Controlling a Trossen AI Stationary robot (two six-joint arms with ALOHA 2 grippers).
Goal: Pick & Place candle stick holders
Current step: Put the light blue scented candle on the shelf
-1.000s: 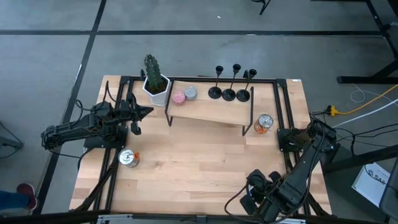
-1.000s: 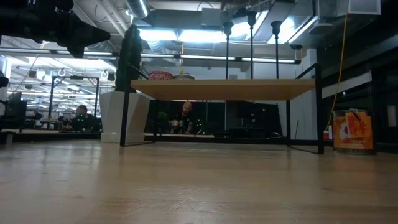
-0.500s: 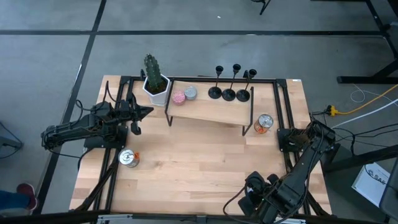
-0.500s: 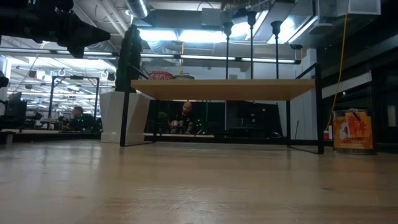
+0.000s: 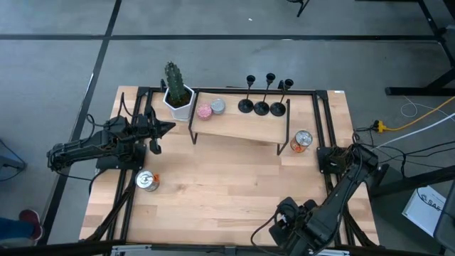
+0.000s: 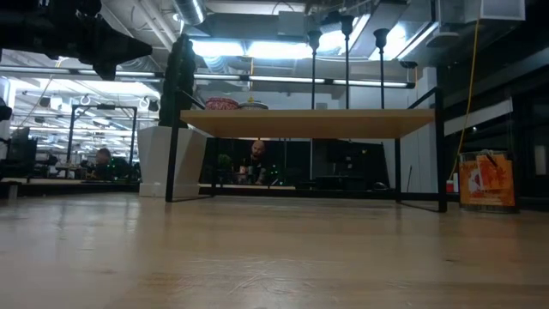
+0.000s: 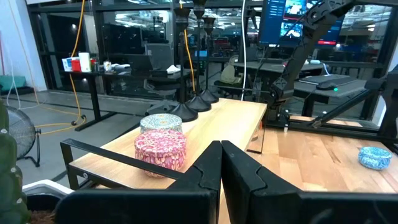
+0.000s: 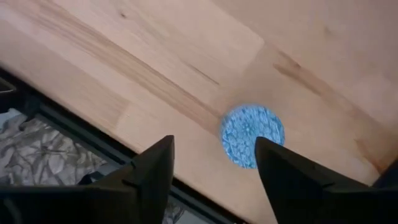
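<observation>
Standing in a row on the right half of the raised shelf (image 5: 238, 126) at the desk's far edge, the three candle stick holders (image 5: 261, 107) are upright, bases nearly touching, none held. Same spot as a second ago; nothing on the shelf has shifted. In the low view their stems (image 6: 346, 60) rise above the shelf top. The pink tin (image 5: 204, 111) and grey tin (image 5: 217, 106) sit near the shelf's left end.

What changed: the right gripper (image 8: 214, 165), at the desk's near edge toward the right corner, has spread its fingers over the last second. They now stand apart over a blue tin (image 8: 252, 135) lying flat on the desk (image 5: 220, 178), with nothing between them. The right arm has also come down slightly. The fingers are opening well above the tin, not letting go of it.

The left gripper (image 7: 221, 163) hangs near the desk's far left corner beside the cactus pot (image 5: 178, 98), fingers pressed together, empty, aimed along the shelf toward the holders, unmoved.

Meaning for the task: no holder is picked yet, and both arms are well apart from them. One can (image 5: 147, 180) sits at the left edge, another (image 5: 302, 139) just past the shelf's right end.
</observation>
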